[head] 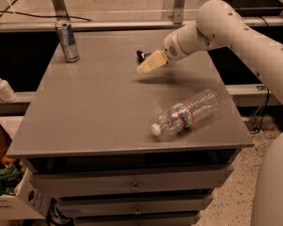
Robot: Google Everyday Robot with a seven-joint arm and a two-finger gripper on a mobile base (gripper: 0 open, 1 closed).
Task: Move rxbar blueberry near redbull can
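Observation:
The redbull can (pixel 67 41) stands upright at the far left corner of the grey table (pixel 94 107). The rxbar blueberry (pixel 141 55) lies flat at the far middle of the table; only its dark left end shows, the rest is hidden behind my gripper. My gripper (pixel 148 64), with pale cream fingers, reaches in from the right and hovers directly in front of and over the bar, pointing down-left.
A clear plastic water bottle (pixel 186 112) with a red-blue label lies on its side at the right front of the table. A white pump bottle (pixel 1 86) stands on a ledge at the left. A cardboard box (pixel 9 192) sits on the floor at lower left.

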